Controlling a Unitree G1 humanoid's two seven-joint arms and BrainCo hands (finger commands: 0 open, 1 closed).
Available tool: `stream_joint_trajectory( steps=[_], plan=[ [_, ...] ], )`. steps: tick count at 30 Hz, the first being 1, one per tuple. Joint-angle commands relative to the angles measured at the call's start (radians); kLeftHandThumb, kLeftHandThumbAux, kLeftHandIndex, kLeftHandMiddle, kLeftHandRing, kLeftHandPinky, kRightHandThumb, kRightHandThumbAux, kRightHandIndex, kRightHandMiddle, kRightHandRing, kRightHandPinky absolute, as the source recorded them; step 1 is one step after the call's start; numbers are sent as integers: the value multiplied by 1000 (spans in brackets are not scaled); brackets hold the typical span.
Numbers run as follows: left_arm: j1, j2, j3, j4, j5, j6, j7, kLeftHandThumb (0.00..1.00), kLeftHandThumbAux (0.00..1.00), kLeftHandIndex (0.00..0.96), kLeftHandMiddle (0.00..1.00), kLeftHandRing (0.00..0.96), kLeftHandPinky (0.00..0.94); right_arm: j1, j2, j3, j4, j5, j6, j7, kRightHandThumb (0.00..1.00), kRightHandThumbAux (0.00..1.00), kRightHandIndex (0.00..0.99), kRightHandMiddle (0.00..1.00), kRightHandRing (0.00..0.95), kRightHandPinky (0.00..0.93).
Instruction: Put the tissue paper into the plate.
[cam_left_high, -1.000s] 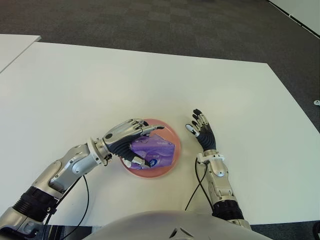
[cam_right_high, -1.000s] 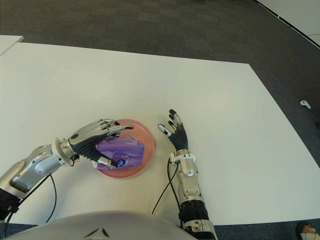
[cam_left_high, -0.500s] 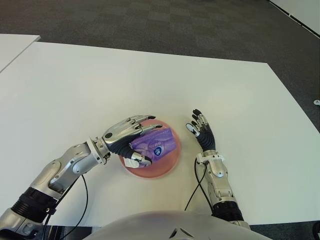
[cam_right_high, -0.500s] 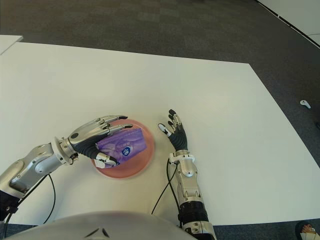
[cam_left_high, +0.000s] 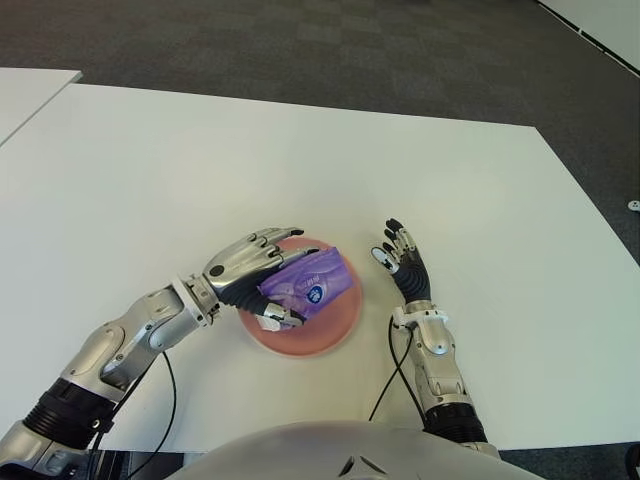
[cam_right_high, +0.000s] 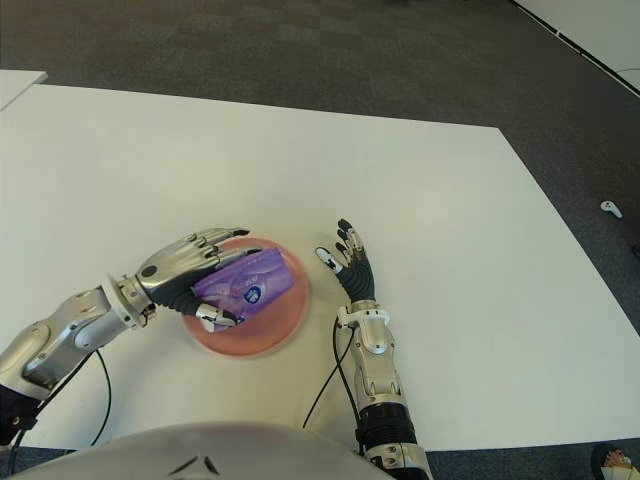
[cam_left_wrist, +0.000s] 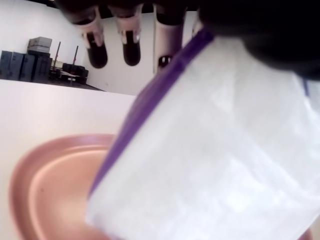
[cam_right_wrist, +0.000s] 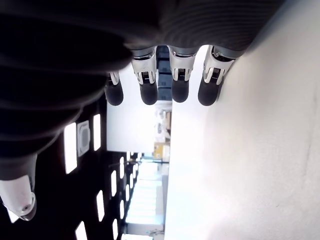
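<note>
A purple tissue packet (cam_left_high: 312, 285) is tilted up over the middle and far side of the pink plate (cam_left_high: 318, 337). My left hand (cam_left_high: 283, 281) is partly open around it, fingers across its top and thumb under its near edge. In the left wrist view the packet (cam_left_wrist: 215, 165) fills the frame close to the palm, with the fingertips (cam_left_wrist: 127, 47) past its edge and the plate (cam_left_wrist: 50, 185) below it. My right hand (cam_left_high: 402, 262) shows just right of the plate with spread fingers (cam_right_wrist: 150, 85) holding nothing.
The plate sits on a wide white table (cam_left_high: 200, 170). Black cables (cam_left_high: 168, 398) trail from both forearms near the front edge. Dark carpet (cam_left_high: 300, 40) lies beyond the far edge, and a second white table corner (cam_left_high: 30, 90) is at the far left.
The packet lay flat across the plate a second ago. It now stands tilted up in my left hand and sits nearer the plate's far side. The right hand is unmoved.
</note>
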Motion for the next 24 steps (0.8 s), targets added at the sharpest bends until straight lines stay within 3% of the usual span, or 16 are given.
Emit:
stream_joint_trajectory(
  steps=[1, 11, 24],
  plan=[
    [21, -7, -1, 3, 66, 15, 33, 161, 171, 0, 0, 0, 0, 107, 9, 20, 116, -15, 169, 1, 153, 554, 78, 46, 39, 83],
    [15, -18, 9, 25, 89, 7, 105, 134, 199, 0, 0, 0, 0, 108, 8, 25, 107, -15, 174, 0, 159, 535, 81, 50, 42, 82],
    [-23, -32, 53, 65, -27, -10, 120, 122, 229, 0, 0, 0, 0, 113, 5, 32, 106, -14, 172, -6, 160, 547, 81, 47, 39, 79]
  ],
)
